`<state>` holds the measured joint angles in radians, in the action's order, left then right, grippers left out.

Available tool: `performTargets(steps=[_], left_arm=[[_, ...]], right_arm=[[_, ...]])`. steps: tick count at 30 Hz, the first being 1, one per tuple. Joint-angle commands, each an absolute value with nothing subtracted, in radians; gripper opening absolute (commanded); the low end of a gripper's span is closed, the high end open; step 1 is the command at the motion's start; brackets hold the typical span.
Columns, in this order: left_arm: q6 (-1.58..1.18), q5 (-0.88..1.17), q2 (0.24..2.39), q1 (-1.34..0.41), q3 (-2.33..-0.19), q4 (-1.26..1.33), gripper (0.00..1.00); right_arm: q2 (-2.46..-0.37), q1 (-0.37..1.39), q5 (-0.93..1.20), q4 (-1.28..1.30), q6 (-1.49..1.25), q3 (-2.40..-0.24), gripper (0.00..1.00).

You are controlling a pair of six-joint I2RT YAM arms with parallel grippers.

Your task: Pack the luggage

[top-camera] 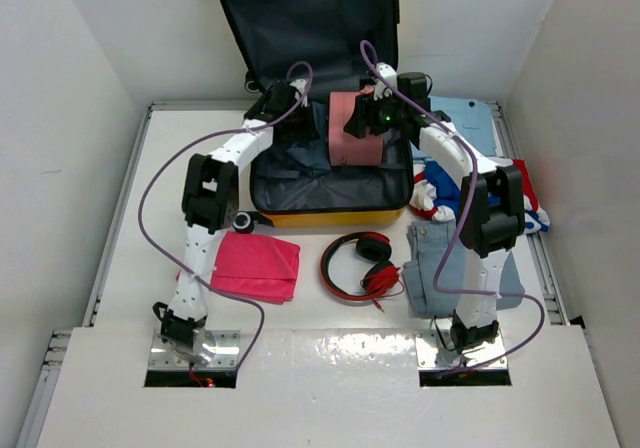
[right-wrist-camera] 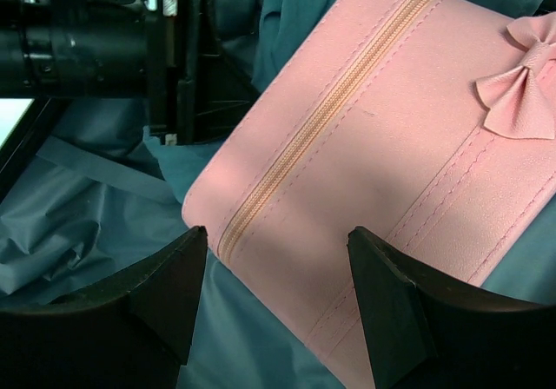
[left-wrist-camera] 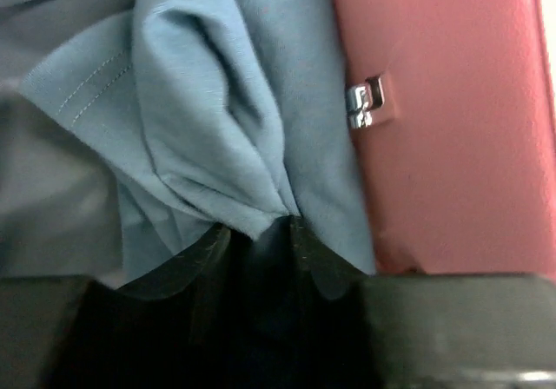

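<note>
The yellow luggage (top-camera: 330,215) lies open at the table's far side, its dark lid (top-camera: 300,18) leaning on the back wall. Inside are a crumpled blue garment (top-camera: 300,153) (left-wrist-camera: 217,102) (right-wrist-camera: 87,224) and a small pink case (top-camera: 355,143) (left-wrist-camera: 452,146) (right-wrist-camera: 391,128) with a bow. My left gripper (top-camera: 300,103) (left-wrist-camera: 256,233) is low over the garment, jaws slightly apart, with a fold of cloth at the fingertips. My right gripper (top-camera: 372,118) (right-wrist-camera: 278,241) hangs open just above the pink case's near corner, holding nothing.
In front of the luggage lie a folded magenta cloth (top-camera: 255,266), red headphones (top-camera: 362,265) and folded jeans (top-camera: 440,268). A red, white and blue garment (top-camera: 440,193) and a light blue item (top-camera: 470,118) sit at the right. Walls close in the table.
</note>
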<state>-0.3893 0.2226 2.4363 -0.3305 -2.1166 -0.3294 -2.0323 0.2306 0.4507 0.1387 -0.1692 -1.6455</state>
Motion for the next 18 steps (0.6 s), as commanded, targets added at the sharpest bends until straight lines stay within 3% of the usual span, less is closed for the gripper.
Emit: performTargets(steps=[1,7,8,9,13,18], left_arm=[[-0.442,0.296,2.513,-0.363,-2.158,-0.322,0.35],[-0.431,0.305,2.491,-0.376,-2.131,-0.310,0.65],[-0.416,0.305,2.449,-0.364,-2.119,-0.310,0.69],[-0.404,0.305,2.416,-0.348,-2.105,-0.310,0.82],[-0.307,0.325,2.209,-0.302,-2.039,-0.298,0.98],[-0.109,0.425,1.897,-0.215,-1.916,-0.298,1.00]], right_arm=[[-2.097,0.222,0.374,0.259,-0.167,-1.625,0.66],[-2.088,0.221,0.370,0.271,-0.155,-1.628,0.66],[-2.082,0.222,0.367,0.275,-0.156,-1.628,0.66],[-2.083,0.222,0.365,0.276,-0.155,-1.625,0.66],[-2.065,0.222,0.356,0.275,-0.144,-1.612,0.66],[-2.030,0.222,0.342,0.275,-0.127,-1.568,0.66]])
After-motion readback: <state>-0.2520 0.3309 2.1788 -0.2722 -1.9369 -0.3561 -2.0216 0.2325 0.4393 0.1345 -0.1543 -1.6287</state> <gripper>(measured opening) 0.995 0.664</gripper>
